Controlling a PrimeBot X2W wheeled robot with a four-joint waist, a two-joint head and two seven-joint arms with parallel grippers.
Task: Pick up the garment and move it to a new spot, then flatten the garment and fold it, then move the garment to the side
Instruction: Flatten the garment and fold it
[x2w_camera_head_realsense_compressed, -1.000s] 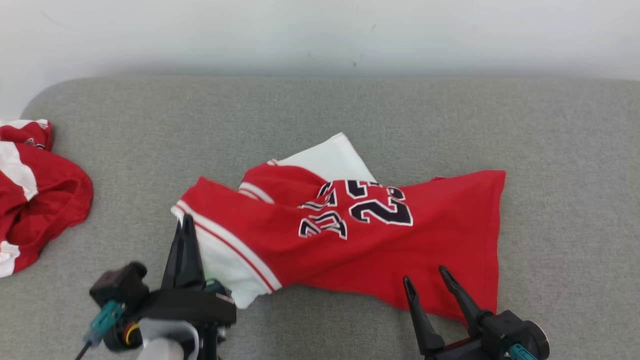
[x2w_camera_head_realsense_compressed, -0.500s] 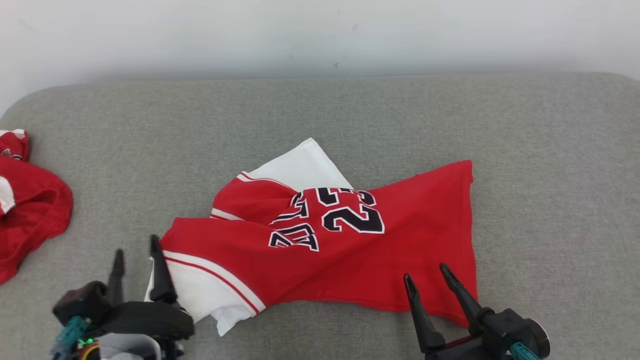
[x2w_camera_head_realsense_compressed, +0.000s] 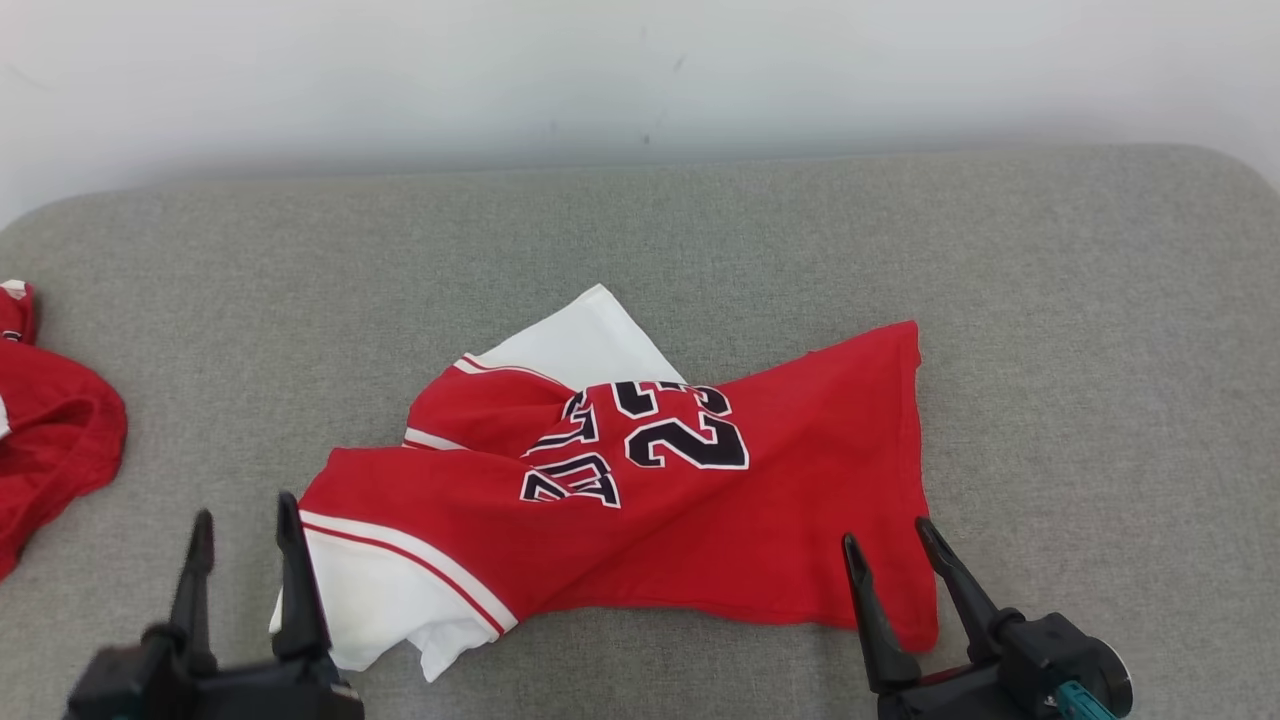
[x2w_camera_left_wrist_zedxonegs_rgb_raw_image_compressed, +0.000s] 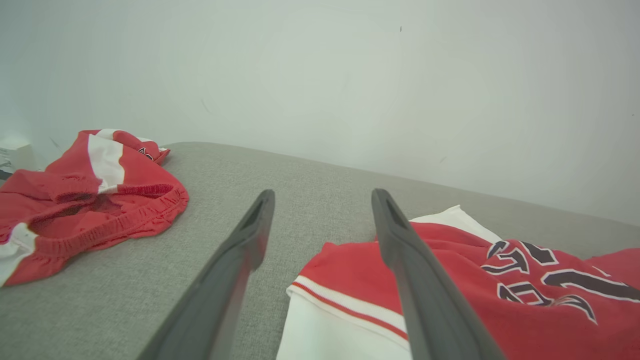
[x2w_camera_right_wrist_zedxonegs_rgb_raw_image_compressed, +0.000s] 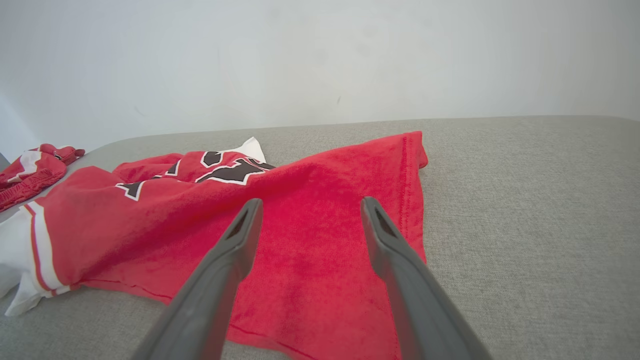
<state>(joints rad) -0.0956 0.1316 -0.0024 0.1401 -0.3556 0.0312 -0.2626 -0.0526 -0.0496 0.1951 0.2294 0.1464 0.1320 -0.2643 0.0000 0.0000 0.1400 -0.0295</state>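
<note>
A red jersey (x2w_camera_head_realsense_compressed: 700, 510) with white sleeves and a black number lies rumpled and twisted across the middle of the grey cushion (x2w_camera_head_realsense_compressed: 1100, 350); I see the jersey (x2w_camera_left_wrist_zedxonegs_rgb_raw_image_compressed: 500, 300) in the left wrist view and the jersey (x2w_camera_right_wrist_zedxonegs_rgb_raw_image_compressed: 310, 210) in the right wrist view. My left gripper (x2w_camera_head_realsense_compressed: 245, 518) stands open at the lower left, just left of the white sleeve (x2w_camera_head_realsense_compressed: 370, 600), holding nothing. My right gripper (x2w_camera_head_realsense_compressed: 888, 532) is open at the lower right, its fingers above the jersey's red hem corner without gripping it.
A second red and white garment (x2w_camera_head_realsense_compressed: 50, 440) lies bunched at the cushion's left edge, also the second garment (x2w_camera_left_wrist_zedxonegs_rgb_raw_image_compressed: 85, 190) in the left wrist view. A pale wall (x2w_camera_head_realsense_compressed: 640, 70) runs behind the cushion. Bare grey cushion stretches to the right of the jersey.
The left gripper was shut beside the white sleeve; it has opened and drawn back to the lower left. The head camera shifted, moving the whole scene leftward and down. The right gripper stays open.
</note>
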